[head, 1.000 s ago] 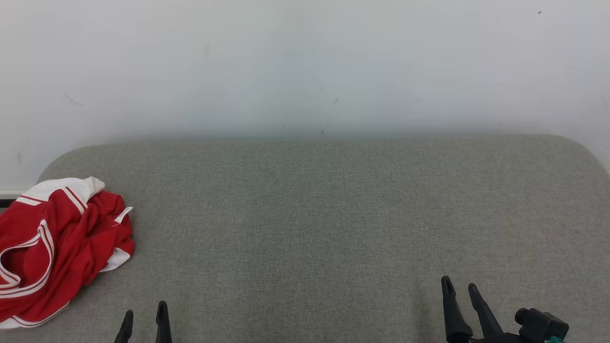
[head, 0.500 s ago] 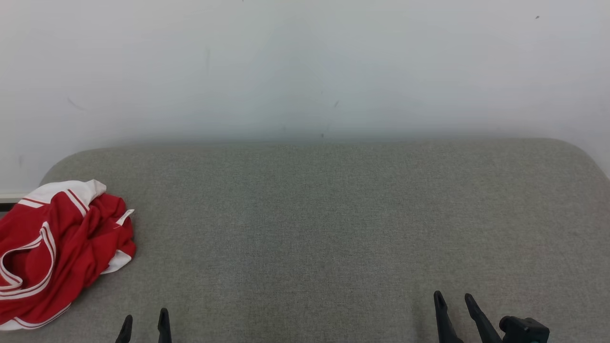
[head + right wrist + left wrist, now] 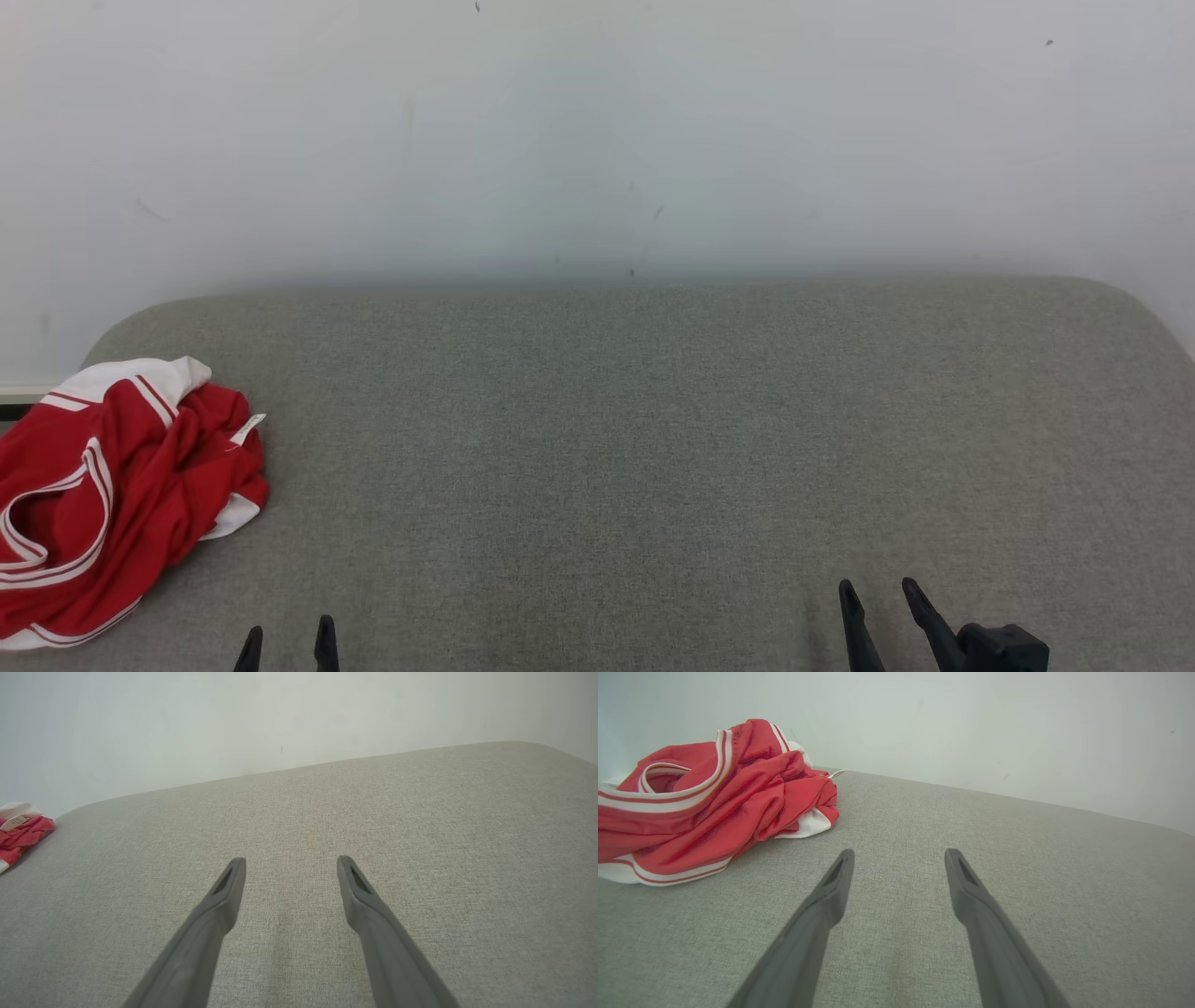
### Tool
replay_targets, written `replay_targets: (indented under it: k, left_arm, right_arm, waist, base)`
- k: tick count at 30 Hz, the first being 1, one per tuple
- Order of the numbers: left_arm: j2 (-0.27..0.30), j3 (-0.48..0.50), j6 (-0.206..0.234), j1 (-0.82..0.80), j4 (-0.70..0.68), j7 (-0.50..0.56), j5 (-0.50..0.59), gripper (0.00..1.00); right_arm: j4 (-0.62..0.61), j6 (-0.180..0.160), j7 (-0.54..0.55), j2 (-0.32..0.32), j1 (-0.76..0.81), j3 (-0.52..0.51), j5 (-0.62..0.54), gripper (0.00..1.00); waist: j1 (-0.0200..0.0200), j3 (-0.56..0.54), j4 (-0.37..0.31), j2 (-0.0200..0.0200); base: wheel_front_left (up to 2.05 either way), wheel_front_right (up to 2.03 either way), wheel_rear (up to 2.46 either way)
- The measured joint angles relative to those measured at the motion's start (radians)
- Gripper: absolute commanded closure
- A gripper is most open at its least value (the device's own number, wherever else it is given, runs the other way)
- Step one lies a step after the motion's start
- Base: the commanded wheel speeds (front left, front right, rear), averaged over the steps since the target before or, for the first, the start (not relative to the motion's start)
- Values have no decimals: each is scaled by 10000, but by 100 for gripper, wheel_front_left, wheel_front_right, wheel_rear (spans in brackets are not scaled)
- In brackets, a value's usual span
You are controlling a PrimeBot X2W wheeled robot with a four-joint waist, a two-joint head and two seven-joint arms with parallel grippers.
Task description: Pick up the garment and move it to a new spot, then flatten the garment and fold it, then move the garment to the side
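The garment (image 3: 112, 495) is a red piece with white striped trim, crumpled in a heap at the far left of the grey padded surface (image 3: 653, 448). In the left wrist view the garment (image 3: 705, 798) lies ahead and to the left of my left gripper (image 3: 899, 856), whose fingers stand open over bare fabric, apart from the cloth. In the head view the left gripper (image 3: 288, 635) pokes up at the bottom edge, to the right of the heap. My right gripper (image 3: 876, 594) is open at the lower right, far from the garment (image 3: 21, 833), with nothing between its fingers (image 3: 289, 863).
A plain white wall (image 3: 597, 131) rises behind the padded surface. The surface has rounded far corners, and its left edge runs right beside the garment. Wide bare grey fabric stretches between the two grippers.
The whole head view has shifted down slightly, so the camera has moved. Both grippers sit lower in the picture, and the right one has drawn back and a little left. The garment lies unchanged.
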Motion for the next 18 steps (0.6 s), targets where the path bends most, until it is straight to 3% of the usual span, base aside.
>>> replay_targets:
  k: [18]
  left_arm:
    - [33, -121, -2, -237, 431, -176, -157, 0]
  right_arm:
    - [42, 0, -173, -2, -3, 121, -648, 0]
  waist:
    - [0, -72, -68, 0]
  base:
    - [0, 0, 0]
